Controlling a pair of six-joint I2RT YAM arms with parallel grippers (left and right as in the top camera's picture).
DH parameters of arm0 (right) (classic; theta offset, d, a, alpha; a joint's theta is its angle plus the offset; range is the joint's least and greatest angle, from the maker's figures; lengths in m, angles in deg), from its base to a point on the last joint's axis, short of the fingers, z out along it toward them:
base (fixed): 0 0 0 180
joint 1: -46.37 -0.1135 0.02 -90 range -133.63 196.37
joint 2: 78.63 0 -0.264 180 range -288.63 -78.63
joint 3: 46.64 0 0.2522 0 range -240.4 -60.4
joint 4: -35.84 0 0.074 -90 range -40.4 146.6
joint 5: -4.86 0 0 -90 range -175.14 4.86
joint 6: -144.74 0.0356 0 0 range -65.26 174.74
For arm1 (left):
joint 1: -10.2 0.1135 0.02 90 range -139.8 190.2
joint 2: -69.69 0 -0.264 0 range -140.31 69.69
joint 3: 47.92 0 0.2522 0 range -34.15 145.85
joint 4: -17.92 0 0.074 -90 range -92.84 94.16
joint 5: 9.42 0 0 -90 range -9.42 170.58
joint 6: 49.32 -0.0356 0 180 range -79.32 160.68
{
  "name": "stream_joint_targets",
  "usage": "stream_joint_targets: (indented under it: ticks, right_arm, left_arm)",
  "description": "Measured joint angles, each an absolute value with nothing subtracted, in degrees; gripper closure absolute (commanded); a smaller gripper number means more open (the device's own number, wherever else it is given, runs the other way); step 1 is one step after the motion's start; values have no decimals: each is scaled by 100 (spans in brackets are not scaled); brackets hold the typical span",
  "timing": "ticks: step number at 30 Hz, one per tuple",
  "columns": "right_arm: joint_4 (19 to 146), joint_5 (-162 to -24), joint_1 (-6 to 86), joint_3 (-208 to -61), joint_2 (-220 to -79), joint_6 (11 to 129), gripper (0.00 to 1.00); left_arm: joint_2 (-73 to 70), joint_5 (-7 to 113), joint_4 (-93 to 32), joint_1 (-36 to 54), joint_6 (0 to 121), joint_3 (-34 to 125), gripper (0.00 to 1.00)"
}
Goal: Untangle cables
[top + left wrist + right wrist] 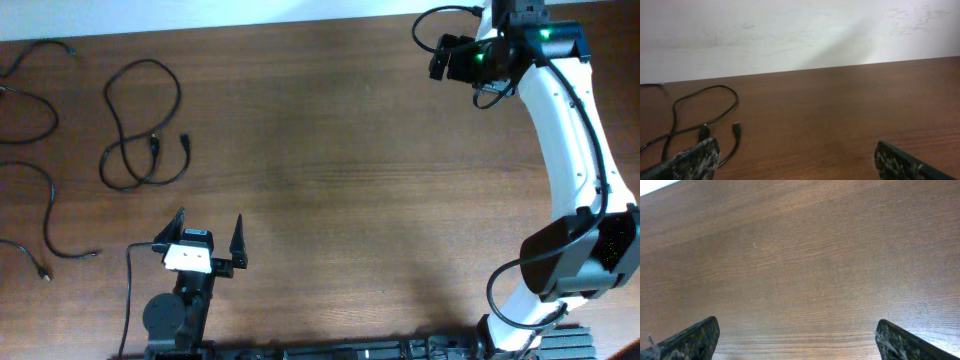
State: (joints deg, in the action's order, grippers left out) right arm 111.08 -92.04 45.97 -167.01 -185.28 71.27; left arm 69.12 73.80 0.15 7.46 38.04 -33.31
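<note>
A black cable (140, 125) lies in a crossed loop at the left of the wooden table, its two plug ends (170, 145) side by side. It also shows in the left wrist view (705, 107), ahead and to the left. My left gripper (210, 222) is open and empty, just in front of that loop, its fingers spread wide (797, 160). My right gripper (445, 55) is raised at the far right back corner. It is open and empty over bare wood (797, 337).
More black cables lie at the far left edge: one curled at the back (25, 100) and one winding toward the front (45, 215). The table's back edge meets a white wall (800, 35).
</note>
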Motion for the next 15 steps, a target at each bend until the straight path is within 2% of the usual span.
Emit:
stream_joint_targets:
  ticks: [6,10,13,15]
  right_arm:
    - [11175,-9177,4597,-16690,-18397,6316,1]
    - [10863,-8967,4597,-16646,-17575,6139,2]
    - [9750,-8839,4597,-15601,-16537,5991,2]
    - [8507,-8753,4612,-13857,-15302,5735,2]
  left_arm:
    - [6912,7380,15,746,3804,-3331,1]
    - [6912,7380,15,746,3804,-3331,1]
    - [6916,7397,17,746,3804,-3331,1]
    - [6907,7395,21,746,3804,-3331,1]
